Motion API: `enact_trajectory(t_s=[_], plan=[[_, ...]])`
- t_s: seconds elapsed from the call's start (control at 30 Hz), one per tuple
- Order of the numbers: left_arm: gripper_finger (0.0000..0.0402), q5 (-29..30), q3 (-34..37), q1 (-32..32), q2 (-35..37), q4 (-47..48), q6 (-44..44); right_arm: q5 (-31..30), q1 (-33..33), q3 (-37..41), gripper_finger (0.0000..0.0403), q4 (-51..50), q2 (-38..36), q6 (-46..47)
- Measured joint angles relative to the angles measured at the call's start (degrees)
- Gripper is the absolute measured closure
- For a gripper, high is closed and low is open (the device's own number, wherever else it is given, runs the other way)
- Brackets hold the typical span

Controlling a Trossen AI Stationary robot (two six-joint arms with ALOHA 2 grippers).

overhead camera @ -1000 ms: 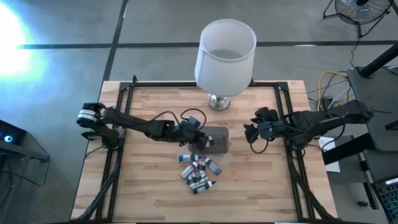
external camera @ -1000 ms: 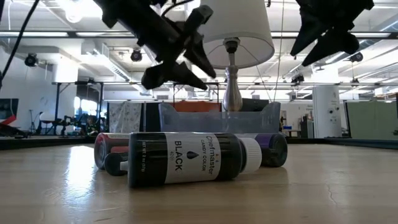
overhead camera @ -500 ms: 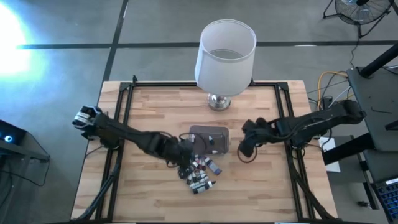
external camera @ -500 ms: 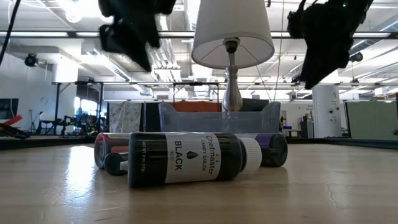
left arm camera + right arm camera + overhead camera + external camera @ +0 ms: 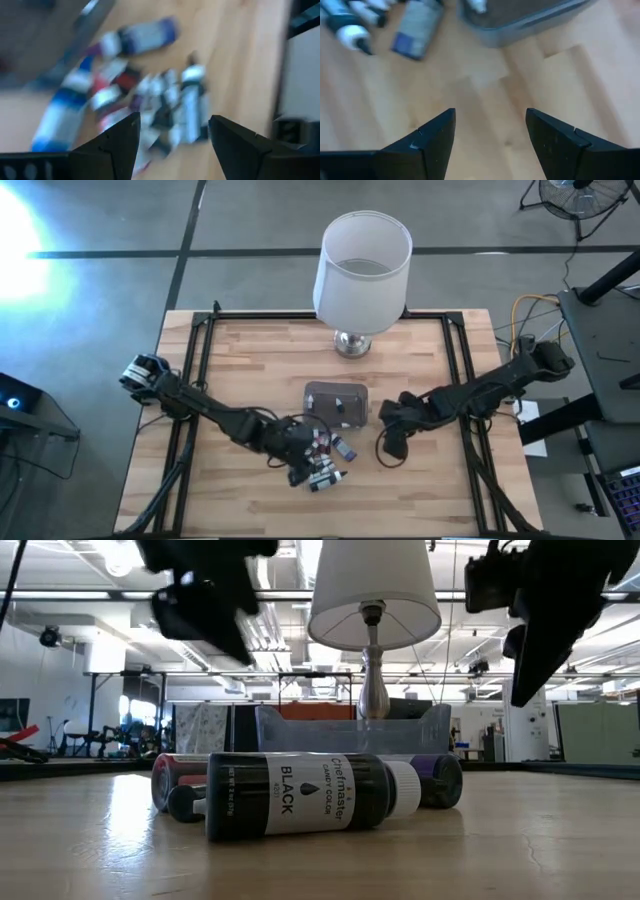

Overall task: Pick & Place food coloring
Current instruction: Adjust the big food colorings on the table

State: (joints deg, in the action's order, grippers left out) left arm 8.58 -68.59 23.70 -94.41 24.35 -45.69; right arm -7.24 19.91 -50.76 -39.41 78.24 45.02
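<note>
Several tiny food coloring bottles (image 5: 328, 461) lie in a heap on the wooden table, on the near side of a small grey tub (image 5: 337, 402). In the low view the nearest one is a black-labelled bottle (image 5: 300, 796), lying on its side. My left gripper (image 5: 303, 464) hovers open above the heap's left side, and the bottles (image 5: 150, 95) show beyond its spread fingers (image 5: 172, 120). My right gripper (image 5: 388, 447) hangs open over bare wood to the right of the heap and tub, holding nothing (image 5: 491, 114). A white-capped bottle (image 5: 475, 5) lies inside the tub (image 5: 520, 17).
A lamp with a white shade (image 5: 362, 258) stands on its metal foot (image 5: 350, 343) at the table's far middle, behind the tub. Black frame rails (image 5: 190, 380) run along the table's left and right sides. Bare wood lies to the near left and near right.
My left gripper has swung from above the tub toward the table's near edge and now hangs over the heap of bottles. My right gripper has moved toward the table's near edge, sinking and turning to point more steeply down. The bottles have kept still.
</note>
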Motion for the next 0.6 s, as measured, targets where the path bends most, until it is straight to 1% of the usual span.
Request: enact_trajectory(t_s=[0.07, 0.1, 0.2, 0.37, 0.5, 0.6], plan=[[0.0189, -1.34, 1.33, -0.02, -1.32, -6.38, 0.37, 1.39, 0.88, 0.31, 0.0168, 3.54, 0.00, 0.97], [0.0189, -1.74, 2.08, -0.06, -2.11, -8.04, 0.02, 1.50, 1.05, 0.48, 0.0168, 5.57, 0.00, 1.30], [0.0189, -1.87, 3.43, -0.35, -5.37, -9.91, -2.37, 1.40, 1.22, 0.74, 0.0168, 12.21, 0.81, 2.11], [0.0189, -1.57, 3.20, -0.59, -10.45, -10.32, -5.44, 1.31, 1.21, 0.72, 0.0168, 18.95, 4.01, 4.01], [0.0189, -0.65, 3.10, -0.50, -11.68, -10.05, -8.12, 1.46, 1.60, 0.74, 0.0168, 22.47, 6.47, 6.15], [0.0189, 3.43, 3.18, -0.50, -11.36, -7.89, -9.83, 1.45, 2.06, 0.74, 0.0168, 25.12, 8.08, 7.15]])
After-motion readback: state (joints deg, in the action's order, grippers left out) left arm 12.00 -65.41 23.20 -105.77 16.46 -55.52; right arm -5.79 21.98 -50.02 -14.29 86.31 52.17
